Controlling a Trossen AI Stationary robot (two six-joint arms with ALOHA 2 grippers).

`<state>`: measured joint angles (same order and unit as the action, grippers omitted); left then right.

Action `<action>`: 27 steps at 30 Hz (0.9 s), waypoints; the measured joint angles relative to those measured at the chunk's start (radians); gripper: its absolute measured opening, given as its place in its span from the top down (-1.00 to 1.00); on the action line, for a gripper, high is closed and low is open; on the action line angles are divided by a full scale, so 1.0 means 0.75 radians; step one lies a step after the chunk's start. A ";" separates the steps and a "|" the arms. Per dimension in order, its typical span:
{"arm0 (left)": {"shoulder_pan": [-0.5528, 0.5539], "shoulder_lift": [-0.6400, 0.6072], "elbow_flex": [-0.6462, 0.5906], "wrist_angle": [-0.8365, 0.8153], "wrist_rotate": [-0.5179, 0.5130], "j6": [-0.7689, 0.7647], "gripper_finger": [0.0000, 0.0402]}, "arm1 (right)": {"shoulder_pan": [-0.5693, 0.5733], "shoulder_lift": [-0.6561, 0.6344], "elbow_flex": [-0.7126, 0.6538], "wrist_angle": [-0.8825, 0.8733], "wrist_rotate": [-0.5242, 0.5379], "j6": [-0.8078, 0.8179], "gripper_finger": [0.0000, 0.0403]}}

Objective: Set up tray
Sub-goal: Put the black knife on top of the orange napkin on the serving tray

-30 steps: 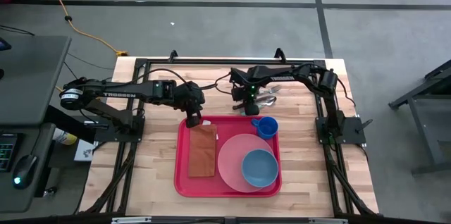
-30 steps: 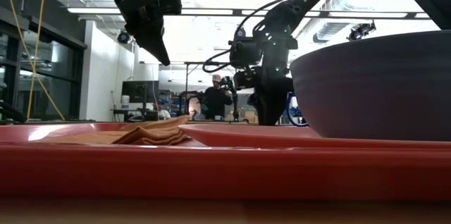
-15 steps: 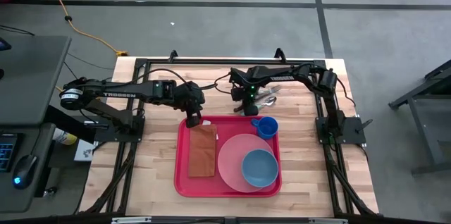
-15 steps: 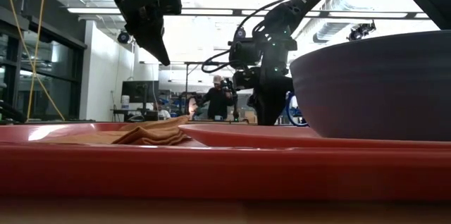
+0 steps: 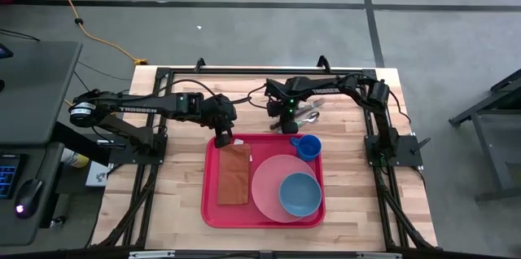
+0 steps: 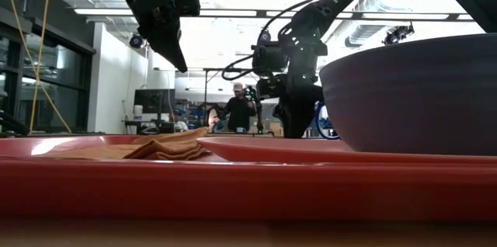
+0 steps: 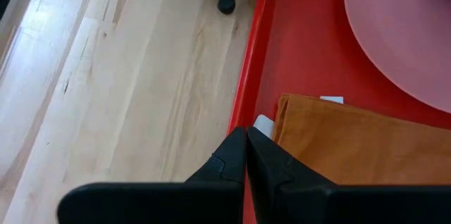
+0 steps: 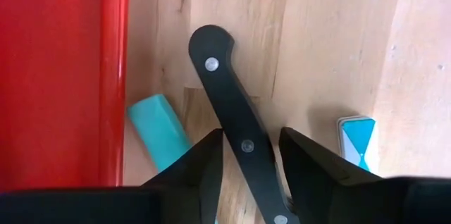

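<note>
- We see the tray [image 5: 263,208] flat on the middle of the table [image 5: 175,194], nearer its front edge, its long axis running left to right.
- Our left gripper [image 7: 246,155] hangs over the tray's back-left corner, fingers pressed together, holding nothing.
- Our right gripper [image 8: 250,155], just behind the tray's back rim, has its fingers apart, straddling a black knife handle [image 8: 233,108].

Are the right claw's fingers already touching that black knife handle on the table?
Apart. In the right wrist view, the right gripper straddles the knife handle, with pale wood showing between the handle and each finger.
</note>
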<state>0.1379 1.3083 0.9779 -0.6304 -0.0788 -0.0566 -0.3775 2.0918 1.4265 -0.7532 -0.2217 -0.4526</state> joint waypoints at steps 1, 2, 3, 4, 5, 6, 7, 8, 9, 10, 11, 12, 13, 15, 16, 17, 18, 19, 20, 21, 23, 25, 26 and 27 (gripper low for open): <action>0.000 0.000 0.000 0.000 0.000 0.000 0.78 | -0.001 0.001 0.000 0.001 -0.003 -0.001 0.42; 0.000 0.000 0.000 0.000 0.000 0.000 0.78 | -0.001 0.001 0.000 0.001 -0.008 -0.008 0.45; 0.000 0.000 0.000 0.000 0.000 0.000 0.78 | -0.001 0.001 -0.001 0.001 -0.011 -0.017 0.48; -0.001 0.000 0.000 0.000 0.000 0.000 0.78 | 0.000 0.001 -0.001 0.001 -0.011 -0.024 0.51; 0.000 0.000 0.000 0.000 0.000 0.000 0.78 | 0.000 0.001 -0.001 0.002 -0.009 -0.026 0.54; 0.000 0.000 0.000 0.000 0.000 0.000 0.78 | 0.001 0.001 -0.001 0.001 -0.008 -0.029 0.57; 0.000 0.000 0.000 0.000 0.001 0.000 0.78 | 0.001 0.001 -0.001 0.000 -0.008 -0.031 0.59; 0.000 0.000 0.000 0.000 0.001 0.000 0.78 | 0.001 0.001 -0.001 0.000 -0.009 -0.034 0.62; 0.000 0.000 0.000 0.000 0.000 0.000 0.78 | 0.001 0.001 -0.001 -0.001 -0.009 -0.035 0.64; 0.000 0.000 0.000 0.000 0.001 0.000 0.78 | 0.002 0.001 -0.001 -0.001 -0.009 -0.036 0.67; 0.000 0.000 0.000 0.000 0.001 0.000 0.78 | 0.002 0.001 -0.002 -0.001 -0.011 -0.037 0.69; 0.000 0.000 0.000 0.000 0.001 0.000 0.78 | 0.002 0.001 -0.002 -0.002 -0.013 -0.046 0.72; 0.000 0.000 0.000 0.000 0.001 0.000 0.78 | 0.002 0.001 -0.002 -0.003 -0.013 -0.054 0.74; 0.000 0.000 0.000 0.000 0.001 0.000 0.78 | 0.003 0.001 -0.002 -0.004 -0.015 -0.060 0.77; 0.000 0.000 0.000 0.000 0.001 0.000 0.78 | 0.003 0.001 -0.002 -0.004 -0.018 -0.061 0.78; 0.000 0.000 0.000 0.000 0.001 0.000 0.78 | 0.003 0.001 -0.002 -0.004 -0.019 -0.061 0.78; 0.000 0.000 0.000 0.000 0.001 -0.001 0.78 | 0.003 0.001 -0.002 -0.004 -0.019 -0.061 0.78; 0.000 0.000 0.000 0.000 0.001 0.000 0.78 | 0.004 0.001 -0.002 -0.004 -0.018 -0.061 0.79; 0.000 0.000 0.000 0.000 0.001 -0.001 0.78 | 0.004 0.001 -0.002 -0.004 -0.018 -0.061 0.79; 0.000 0.000 0.000 0.000 0.001 -0.001 0.78 | 0.004 0.001 -0.002 -0.005 -0.018 -0.061 0.79; 0.000 0.000 0.000 0.000 0.001 -0.001 0.78 | 0.004 0.001 -0.002 -0.005 -0.012 -0.061 0.79; 0.000 0.000 0.000 0.000 0.001 -0.001 0.78 | 0.007 0.001 -0.003 -0.006 -0.002 -0.061 0.81; 0.000 0.000 0.000 0.000 0.001 -0.001 0.78 | 0.007 0.001 -0.003 -0.006 -0.001 -0.062 0.83; 0.000 0.000 0.000 0.000 0.001 -0.001 0.78 | 0.007 0.001 -0.003 -0.006 -0.001 -0.062 0.84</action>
<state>0.1379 1.3083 0.9779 -0.6300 -0.0784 -0.0570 -0.3721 2.0926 1.4246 -0.7575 -0.2222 -0.4992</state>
